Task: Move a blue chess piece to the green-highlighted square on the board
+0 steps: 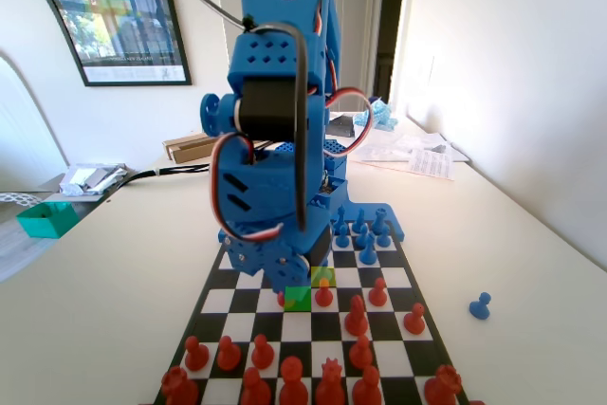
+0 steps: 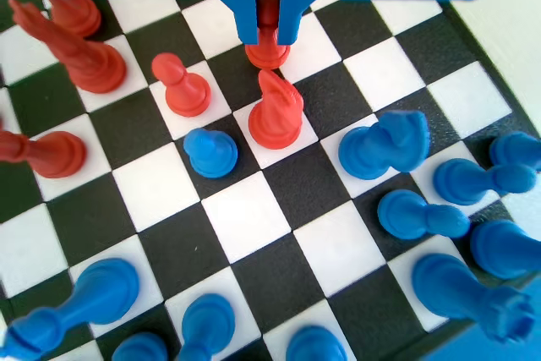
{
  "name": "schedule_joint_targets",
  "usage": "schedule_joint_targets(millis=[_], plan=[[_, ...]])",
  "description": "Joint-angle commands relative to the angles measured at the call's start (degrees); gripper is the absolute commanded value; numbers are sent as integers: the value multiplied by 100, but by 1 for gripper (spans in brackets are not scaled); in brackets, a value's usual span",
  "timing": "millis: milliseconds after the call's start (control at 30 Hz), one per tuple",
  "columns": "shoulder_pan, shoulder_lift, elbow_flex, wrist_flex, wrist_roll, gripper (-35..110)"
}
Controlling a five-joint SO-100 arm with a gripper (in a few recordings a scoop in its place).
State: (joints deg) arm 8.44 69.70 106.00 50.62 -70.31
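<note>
A blue chess piece point(image 2: 210, 152) is standing free on the board point(image 2: 254, 213) in the wrist view, and beyond it the gripper point(image 2: 268, 33) is closing its narrow jaws around a red pawn point(image 2: 267, 46).

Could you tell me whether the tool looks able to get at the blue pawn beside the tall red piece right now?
Probably not yet: the tool seems shut on a red pawn, so it must release that first. The blue pawn itself stands open from above, close by.
</note>
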Motion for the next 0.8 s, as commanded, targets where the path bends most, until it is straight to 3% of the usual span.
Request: schedule_joint_targets(millis=[0, 333, 767], plan=[[264, 773, -448, 246, -9, 1], [1274, 1292, -993, 809, 53, 1], [2988, -149, -1591, 527, -334, 1]])
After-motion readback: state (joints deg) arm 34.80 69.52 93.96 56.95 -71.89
